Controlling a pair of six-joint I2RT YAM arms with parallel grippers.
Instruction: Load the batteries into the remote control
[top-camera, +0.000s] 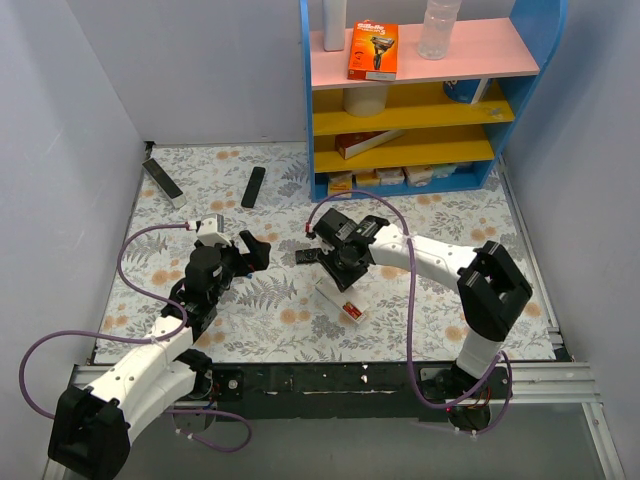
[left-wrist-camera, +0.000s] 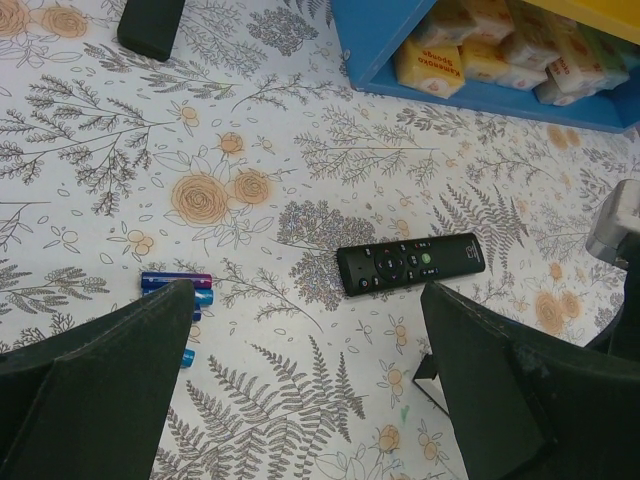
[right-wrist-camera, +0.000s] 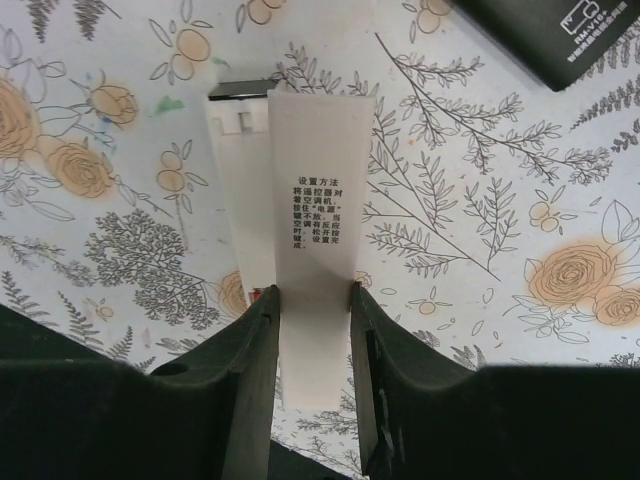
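Note:
The white remote control (top-camera: 338, 297) lies on the floral mat, with the red batteries (top-camera: 351, 309) showing at its near end. My right gripper (top-camera: 335, 268) hovers over it, shut on the remote's white back cover (right-wrist-camera: 318, 220), which bears printed text. The cover sits just above and to the right of the remote body (right-wrist-camera: 238, 190); a sliver of red (right-wrist-camera: 259, 294) shows by the left finger. My left gripper (left-wrist-camera: 307, 290) is open and empty, a little left of the remote, whose corner (left-wrist-camera: 432, 385) shows by its right finger.
A black remote (left-wrist-camera: 410, 262) lies just beyond the white one. Two more black remotes (top-camera: 163, 182) (top-camera: 254, 187) lie at the back left. Small blue cells (left-wrist-camera: 175, 283) lie by my left finger. A blue shelf unit (top-camera: 420, 100) stands at the back.

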